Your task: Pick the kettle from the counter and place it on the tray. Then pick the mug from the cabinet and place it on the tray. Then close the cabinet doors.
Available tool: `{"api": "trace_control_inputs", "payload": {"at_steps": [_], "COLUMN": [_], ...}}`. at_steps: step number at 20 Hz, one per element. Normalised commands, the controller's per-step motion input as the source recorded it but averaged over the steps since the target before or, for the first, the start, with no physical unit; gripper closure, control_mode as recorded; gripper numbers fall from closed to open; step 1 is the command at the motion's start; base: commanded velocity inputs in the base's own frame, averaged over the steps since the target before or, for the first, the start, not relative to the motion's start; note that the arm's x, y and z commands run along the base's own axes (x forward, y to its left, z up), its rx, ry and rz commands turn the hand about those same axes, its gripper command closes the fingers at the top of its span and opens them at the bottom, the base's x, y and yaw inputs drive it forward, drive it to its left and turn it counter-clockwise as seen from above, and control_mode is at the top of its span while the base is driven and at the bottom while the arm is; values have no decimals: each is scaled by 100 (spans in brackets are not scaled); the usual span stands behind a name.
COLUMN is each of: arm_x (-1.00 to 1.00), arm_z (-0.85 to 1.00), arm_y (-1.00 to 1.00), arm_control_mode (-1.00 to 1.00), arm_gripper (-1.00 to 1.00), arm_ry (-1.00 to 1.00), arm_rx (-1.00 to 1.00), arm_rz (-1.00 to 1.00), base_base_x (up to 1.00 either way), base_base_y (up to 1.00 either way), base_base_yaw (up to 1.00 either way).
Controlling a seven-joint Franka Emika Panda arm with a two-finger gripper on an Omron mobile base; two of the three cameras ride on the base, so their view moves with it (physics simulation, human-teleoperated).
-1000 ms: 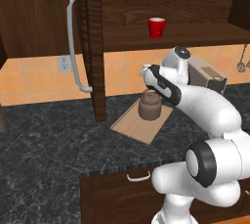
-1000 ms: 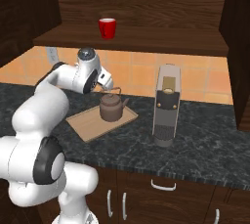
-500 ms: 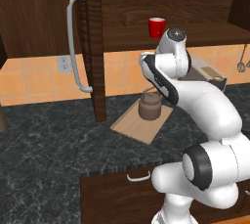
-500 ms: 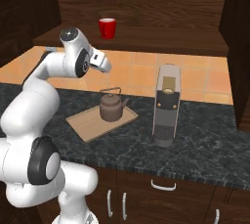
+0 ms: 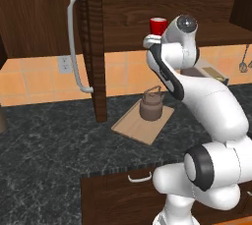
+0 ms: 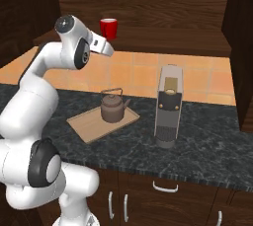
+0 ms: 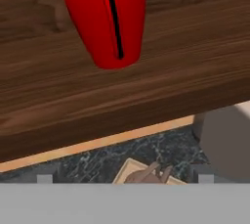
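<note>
Since one second ago, my arm has lifted away from the kettle [image 5: 150,105] and risen to the height of the cabinet [image 6: 148,3] shelf, so the hand now points at the mug [image 5: 158,26]. From this I judge that the first part of the task is done: the kettle stands upright on the tray [image 5: 142,126], free of the hand, and the tray lies on the worktop [image 5: 49,145] below the shelf. The second part has only begun. The mug is on the shelf above the tray, and in the hand view it sits ahead of the camera with its handle turned to me, not yet reached. The fingers [image 7: 124,179] show as two small tips at the bottom of the hand view, set far apart with nothing between them, so I read them as wide. Left to do, as I judge it: reach to the mug, take it, carry it down to the tray beside the kettle, and then shut the cabinet doors; the left cabinet door [image 5: 91,42] stands open, left of the mug.
</note>
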Motion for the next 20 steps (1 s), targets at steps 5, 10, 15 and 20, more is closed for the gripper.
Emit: {"api": "trace_control_inputs", "payload": {"at_steps": [5,10,15,20], "arm_x": [4,21,27,26], "arm_z": [9,44,39,19], "arm_y": [-24,-11,-4,-2], "arm_control_mode": [-100,-100,-100,-100], "arm_gripper": [-100,-100,-100,-100], "arm_ry": [-38,2,0,0], "arm_rx": [0,0,0,0], "arm_rz": [2,0,7,17], "base_base_x": [0,0,0,0], "base_base_y": [0,0,0,0], "base_base_yaw": [0,0,0,0]}}
